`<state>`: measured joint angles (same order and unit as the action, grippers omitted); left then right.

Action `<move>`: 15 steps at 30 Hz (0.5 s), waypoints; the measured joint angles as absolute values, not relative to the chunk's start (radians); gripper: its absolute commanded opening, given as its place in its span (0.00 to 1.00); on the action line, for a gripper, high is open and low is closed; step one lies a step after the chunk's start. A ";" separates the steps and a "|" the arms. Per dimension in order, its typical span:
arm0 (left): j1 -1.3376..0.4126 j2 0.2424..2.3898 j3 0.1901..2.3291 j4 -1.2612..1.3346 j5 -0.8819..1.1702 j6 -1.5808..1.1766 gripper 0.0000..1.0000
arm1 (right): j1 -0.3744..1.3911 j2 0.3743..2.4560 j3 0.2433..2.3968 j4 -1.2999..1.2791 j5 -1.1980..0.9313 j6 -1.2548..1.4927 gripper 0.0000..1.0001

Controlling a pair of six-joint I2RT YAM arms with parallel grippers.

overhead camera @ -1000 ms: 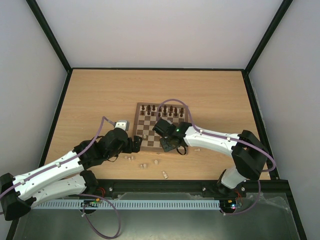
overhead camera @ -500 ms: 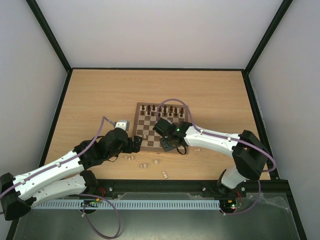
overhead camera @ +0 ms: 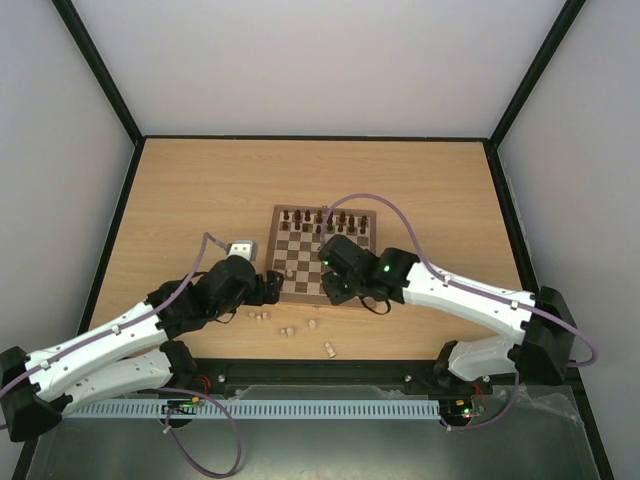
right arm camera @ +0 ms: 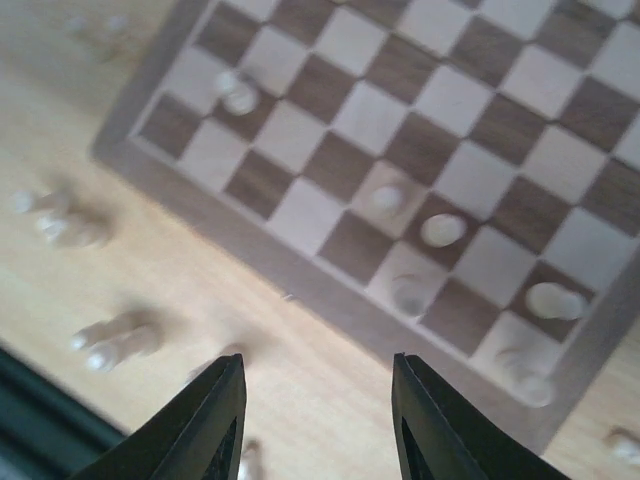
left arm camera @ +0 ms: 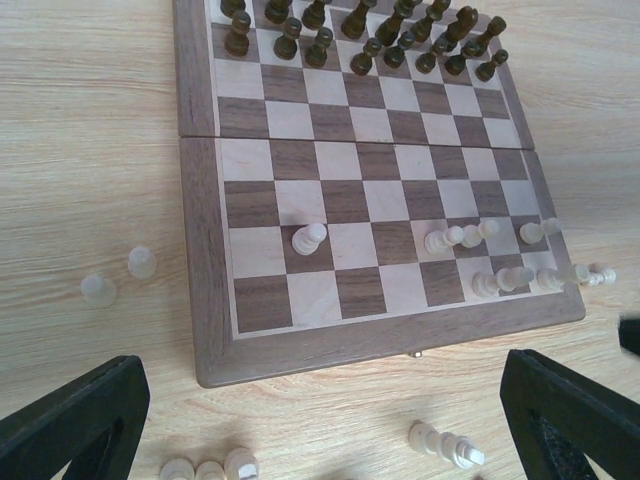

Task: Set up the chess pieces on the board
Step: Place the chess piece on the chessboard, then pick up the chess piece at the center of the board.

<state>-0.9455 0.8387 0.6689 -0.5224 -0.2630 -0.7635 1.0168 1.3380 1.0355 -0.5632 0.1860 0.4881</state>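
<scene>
Left wrist: one board (left arm camera: 200,250), roughly sixteen dark pieces (left arm camera: 365,55); left pincer (left arm camera: 322,368), right pincer (right arm camera: 318,368) spread.

The board (left arm camera: 205,250) lies on the worktop (left arm camera: 80,150), with dark pieces (left arm camera: 365,30) in two rows along its far edge. Pale pieces (left arm camera: 309,238) sit scattered on its near rows, mostly to the right; others lie off it. The fingers (left arm camera: 70,420) are wide apart, holding nothing.
</scene>
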 measured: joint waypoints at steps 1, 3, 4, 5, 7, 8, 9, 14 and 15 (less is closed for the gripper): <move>-0.945 0.834 0.669 -0.522 -0.266 -0.764 0.99 | 1.037 1.323 1.036 -0.564 0.177 0.492 0.42; -0.943 0.818 0.669 -0.523 -0.271 -0.767 0.99 | 1.084 1.309 1.035 -0.564 0.159 0.500 0.42; -0.942 0.804 0.669 -0.524 -0.275 -0.768 0.99 | 1.090 1.308 1.034 -0.564 0.153 0.503 0.42; -0.942 0.789 0.670 -0.527 -0.279 -0.771 0.99 | 1.126 1.309 1.031 -0.564 0.145 0.507 0.42; -0.942 0.749 0.675 -0.535 -0.289 -0.774 0.99 | 1.165 1.311 1.021 -0.564 0.133 0.515 0.42; -0.942 0.724 0.679 -0.541 -0.295 -0.777 0.99 | 1.179 1.316 1.018 -0.564 0.129 0.519 0.42; -0.942 0.703 0.686 -0.548 -0.300 -0.779 0.99 | 1.195 1.326 1.017 -0.564 0.126 0.523 0.42; -0.942 0.612 0.727 -0.576 -0.329 -0.791 0.99 | 1.245 1.410 1.016 -0.561 0.117 0.538 0.42; -0.942 0.602 0.732 -0.580 -0.333 -0.793 0.99 | 1.248 1.426 1.016 -0.560 0.115 0.539 0.41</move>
<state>-0.9417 0.6022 0.7322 -0.5797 -0.3332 -0.7933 1.2484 1.4261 1.0161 -0.5598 0.1150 0.5392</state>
